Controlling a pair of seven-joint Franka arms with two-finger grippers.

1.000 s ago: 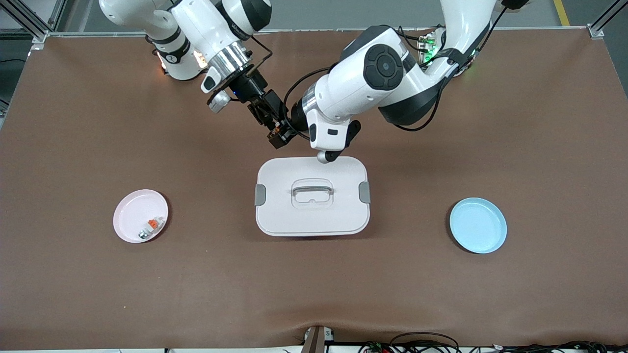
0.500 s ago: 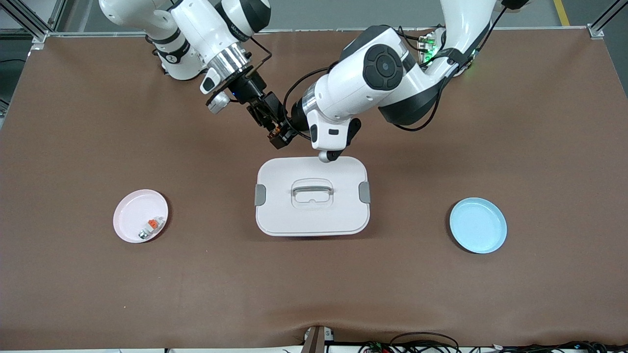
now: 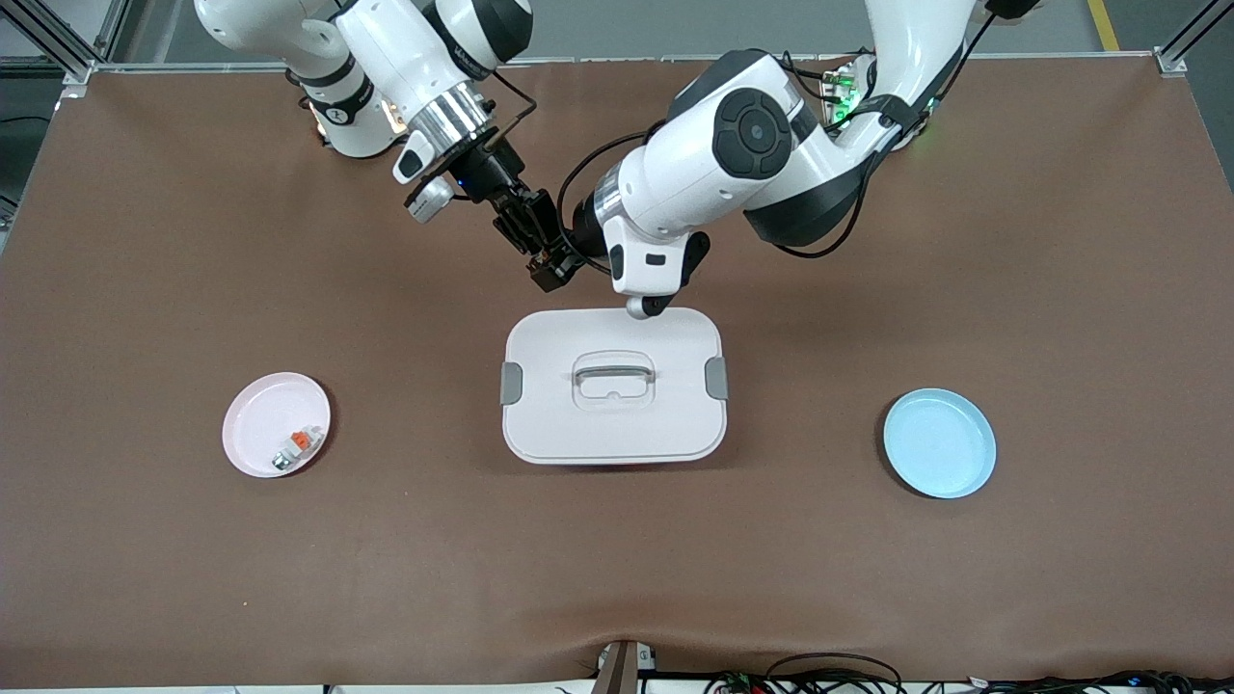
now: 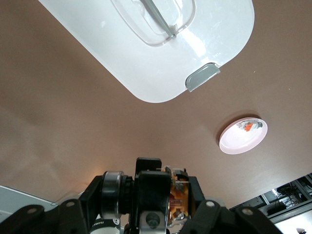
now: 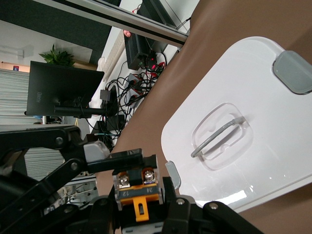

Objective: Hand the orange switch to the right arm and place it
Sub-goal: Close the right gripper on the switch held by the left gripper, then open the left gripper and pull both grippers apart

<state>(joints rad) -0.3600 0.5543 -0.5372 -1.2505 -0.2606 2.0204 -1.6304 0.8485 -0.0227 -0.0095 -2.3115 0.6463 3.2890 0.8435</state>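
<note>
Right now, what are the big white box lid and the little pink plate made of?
The white box lid looks like smooth, glossy plastic: light glints off it in the wrist views, and its grey side clips and sunken handle look moulded. The pink plate seems plastic too, with a soft sheen and a thin raised rim, though glazed ceramic can't be ruled out.

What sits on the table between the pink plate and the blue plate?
A white lidded box with a grey handle lies between the pink plate and the blue plate, as the front view shows.
</note>
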